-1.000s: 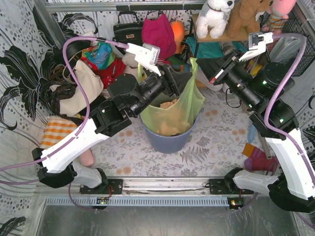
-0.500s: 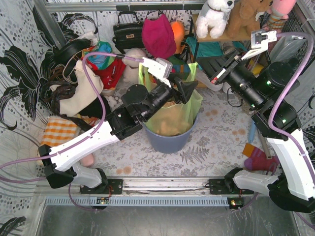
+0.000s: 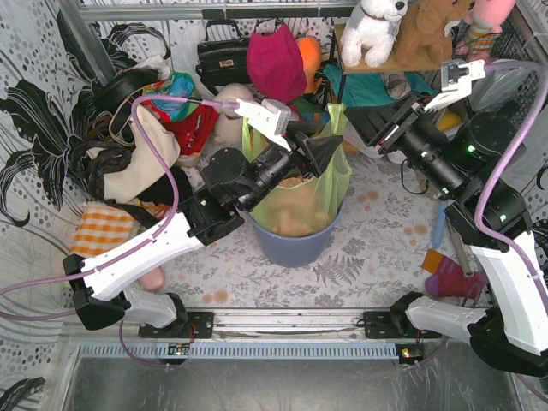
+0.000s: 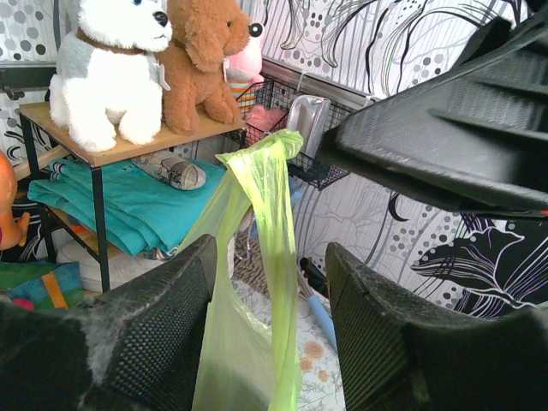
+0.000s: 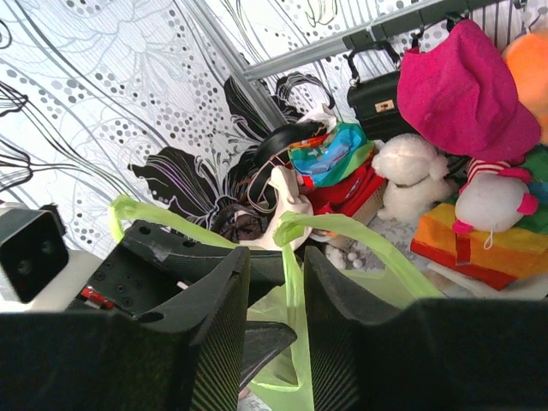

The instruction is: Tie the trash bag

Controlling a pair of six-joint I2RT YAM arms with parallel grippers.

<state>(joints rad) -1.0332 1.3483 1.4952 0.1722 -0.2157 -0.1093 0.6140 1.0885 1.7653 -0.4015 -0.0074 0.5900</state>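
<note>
The lime-green trash bag (image 3: 300,201) stands in the blue-grey bin (image 3: 291,244), with tan scraps showing through. Its two handle strips stick up, one at the left (image 3: 248,133) and one at the right (image 3: 338,116). My left gripper (image 3: 321,154) is over the bag's mouth and open. In the left wrist view the right strip (image 4: 272,197) stands loose between the open fingers of the left gripper (image 4: 270,257). My right gripper (image 3: 383,133) hangs to the right of the bag, open with a narrow gap and holding nothing. In its wrist view the right gripper (image 5: 276,257) faces a strip (image 5: 295,257).
A shelf with plush toys (image 3: 377,26) and folded teal cloth stands behind the bin. A black handbag (image 3: 221,51), a magenta hat (image 3: 276,60) and a cream tote (image 3: 145,154) crowd the back left. An orange checked cloth (image 3: 101,227) lies left, and striped socks (image 3: 449,274) right.
My left gripper has moved only a little over the bag's mouth, by the right handle strip. The bag's top has hardly shifted. My right gripper has drawn back a little to the right.
</note>
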